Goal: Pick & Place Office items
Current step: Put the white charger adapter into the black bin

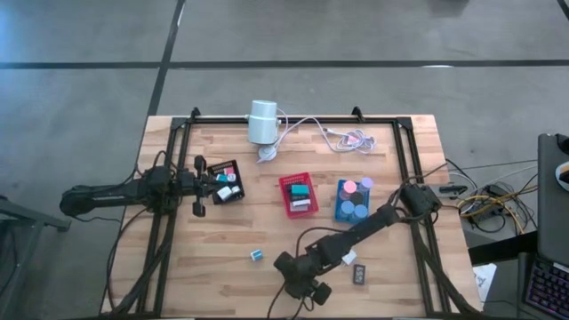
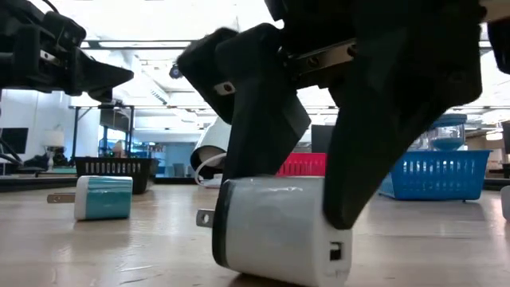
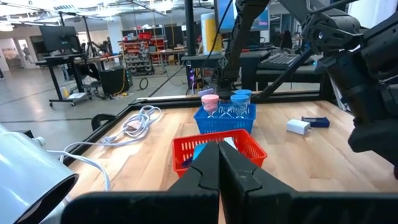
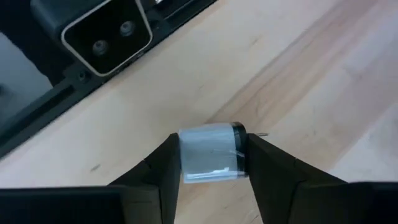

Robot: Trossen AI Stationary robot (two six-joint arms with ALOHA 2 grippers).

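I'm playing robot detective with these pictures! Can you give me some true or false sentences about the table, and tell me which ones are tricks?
1. The right end effector has its fingers on either side of a white charger block. True.
2. That white charger block is already inside the red tray. False: it sits on the wooden table, near its front edge.
3. The left end effector is shut, with nothing between its fingers. True.
4. The blue tray holds clear jars with pink and blue round lids. True.
5. The teal block lies in the black tray. False: it lies on the bare table.
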